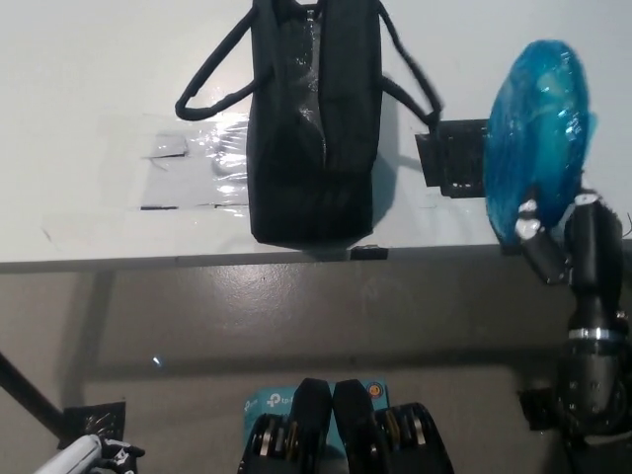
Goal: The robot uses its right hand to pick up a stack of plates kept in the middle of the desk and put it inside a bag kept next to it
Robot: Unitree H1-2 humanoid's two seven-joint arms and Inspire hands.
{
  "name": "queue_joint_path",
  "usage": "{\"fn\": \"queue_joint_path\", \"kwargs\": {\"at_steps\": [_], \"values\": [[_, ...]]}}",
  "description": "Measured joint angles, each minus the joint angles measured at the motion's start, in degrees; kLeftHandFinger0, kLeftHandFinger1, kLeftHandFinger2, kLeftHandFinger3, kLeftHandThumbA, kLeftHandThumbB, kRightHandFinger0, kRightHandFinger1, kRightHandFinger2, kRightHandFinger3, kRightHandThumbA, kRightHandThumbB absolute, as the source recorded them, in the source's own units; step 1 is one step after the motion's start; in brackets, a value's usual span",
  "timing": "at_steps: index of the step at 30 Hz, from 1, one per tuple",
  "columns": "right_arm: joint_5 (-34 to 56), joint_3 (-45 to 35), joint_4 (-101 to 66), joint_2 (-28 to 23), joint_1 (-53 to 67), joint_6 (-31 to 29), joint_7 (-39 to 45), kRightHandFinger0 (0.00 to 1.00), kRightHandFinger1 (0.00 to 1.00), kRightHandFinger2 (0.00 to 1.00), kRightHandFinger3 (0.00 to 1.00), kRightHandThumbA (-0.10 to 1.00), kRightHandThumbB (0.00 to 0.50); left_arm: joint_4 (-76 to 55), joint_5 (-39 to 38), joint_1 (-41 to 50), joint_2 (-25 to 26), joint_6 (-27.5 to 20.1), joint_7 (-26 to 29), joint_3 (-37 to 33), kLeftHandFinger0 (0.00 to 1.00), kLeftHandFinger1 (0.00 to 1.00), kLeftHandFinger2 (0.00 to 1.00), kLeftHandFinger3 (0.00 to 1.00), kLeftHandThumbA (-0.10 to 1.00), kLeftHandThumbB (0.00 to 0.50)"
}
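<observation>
The stack of blue plates [538, 133] is held tilted above the desk's right side, clear of the surface. My black right hand [563, 237] is shut on its lower edge, the arm rising from the bottom right. The black bag [314, 118] stands upright in the middle of the white desk [89, 89], its top open, its handles [212, 74] flopped out to both sides. The plates hang to the right of the bag, apart from it. Only a sliver of my white left hand [94, 454] shows at the bottom left corner, its fingers unreadable.
A black square mat [454, 158] lies on the desk between the bag and the plates. Clear tape [193, 163] patches shine left of the bag. The desk's front edge [197, 262] runs across the middle, with grey floor below.
</observation>
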Motion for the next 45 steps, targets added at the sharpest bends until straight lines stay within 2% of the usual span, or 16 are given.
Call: {"fn": "queue_joint_path", "kwargs": {"at_steps": [1, 2, 3, 6, 7, 8, 13, 16, 20, 25, 26, 33, 40, 45], "values": [[1.2, -0.6, -0.4, 0.5, -1.1, 0.9, 0.3, 0.0, 0.0, 0.08, 0.0, -0.1, 0.191, 0.0, 0.0, 0.0, -0.1, 0.0, 0.0, 0.0, 0.77, 0.76, 0.82, 0.86, -0.06, 0.0], [2.5, -1.4, -0.9, 1.0, -2.2, 2.0, 0.8, 0.0, 0.0, 0.09, 0.0, -0.1, 0.187, 0.0, 0.0, 0.0, -0.2, 0.0, 0.0, 0.0, 0.77, 0.76, 0.82, 0.86, -0.08, 0.0], [3.7, -2.1, -1.5, 1.5, -3.4, 3.1, 1.1, 0.0, 0.0, 0.09, 0.0, -0.1, 0.212, 0.0, 0.0, 0.0, -0.2, 0.0, 0.0, 0.0, 0.77, 0.76, 0.82, 0.86, -0.09, 0.0], [7.0, -3.9, -2.7, 2.8, -7.4, 5.8, 2.3, 0.0, 0.0, 0.0, 0.0, -0.1, 0.237, 0.0, 0.0, 0.0, -0.2, 0.0, 0.0, 0.0, 0.77, 0.77, 0.82, 0.89, -0.1, 0.0], [8.1, -4.6, -3.2, 3.2, -8.9, 6.8, 2.7, 0.0, 0.0, 0.0, 0.0, -0.1, 0.278, 0.0, 0.0, 0.0, -0.2, 0.0, 0.0, 0.0, 0.78, 0.78, 0.83, 0.9, -0.08, 0.0], [9.4, -5.2, -3.9, 3.6, -10.6, 7.9, 3.2, 0.0, 0.0, 0.0, 0.0, -0.1, 0.29, 0.0, 0.0, 0.0, -0.2, 0.0, 0.0, 0.0, 0.79, 0.78, 0.83, 0.9, -0.07, 0.0], [14.7, -7.1, -6.9, 4.7, -19.0, 13.3, 5.7, 0.0, 0.0, 0.0, 0.0, -0.1, 0.279, 0.0, 0.0, 0.0, -0.3, 0.1, 0.0, 0.0, 0.79, 0.77, 0.81, 0.88, -0.05, 0.0], [17.1, -7.6, -8.6, 5.5, -23.1, 16.1, 7.0, 0.0, 0.0, 0.0, 0.0, -0.1, 0.316, 0.0, 0.0, 0.0, -0.3, 0.1, 0.0, 0.0, 0.77, 0.76, 0.81, 0.88, -0.05, 0.0], [21.1, -7.5, -12.3, 7.2, -28.8, 20.7, 9.6, 0.0, 0.0, 0.0, 0.0, -0.1, 0.315, 0.0, 0.1, 0.0, -0.3, 0.1, 0.1, -0.2, 0.79, 0.77, 0.83, 0.9, -0.04, 0.0], [23.3, -5.5, -14.7, 9.0, -31.3, 23.3, 12.0, 0.0, 0.0, 0.0, 0.0, -0.1, 0.319, 0.0, 0.6, 0.0, -0.4, 0.2, 0.1, -0.2, 0.79, 0.78, 0.84, 0.9, -0.07, 0.0], [23.3, -4.9, -14.7, 9.2, -31.2, 23.7, 12.3, 0.0, 0.0, 0.0, 0.0, -0.1, 0.343, 0.0, 0.6, 0.0, -0.4, 0.2, 0.1, -0.2, 0.79, 0.78, 0.84, 0.91, -0.09, 0.0], [23.2, -0.8, -13.7, 10.3, -27.7, 25.8, 14.4, 0.0, 0.0, 0.0, 0.0, -0.1, 0.299, 0.0, 0.9, 0.0, -0.4, 0.2, 0.1, -0.2, 0.76, 0.76, 0.82, 0.89, -0.1, 0.0], [20.1, 4.3, -11.8, 8.2, -22.7, 25.8, 15.0, 0.0, 0.0, 0.0, 0.0, -0.1, 0.324, -0.1, 0.9, -0.1, -0.4, 0.2, 0.1, -0.8, 0.74, 0.74, 0.8, 0.86, -0.1, 0.0], [16.9, 6.3, -11.8, 5.3, -21.3, 25.8, 15.0, 0.0, 0.0, 0.0, 0.0, -0.1, 0.307, -0.2, 0.8, -0.1, -0.4, 0.2, 0.1, -0.8, 0.75, 0.75, 0.81, 0.88, -0.1, 0.0]]}}
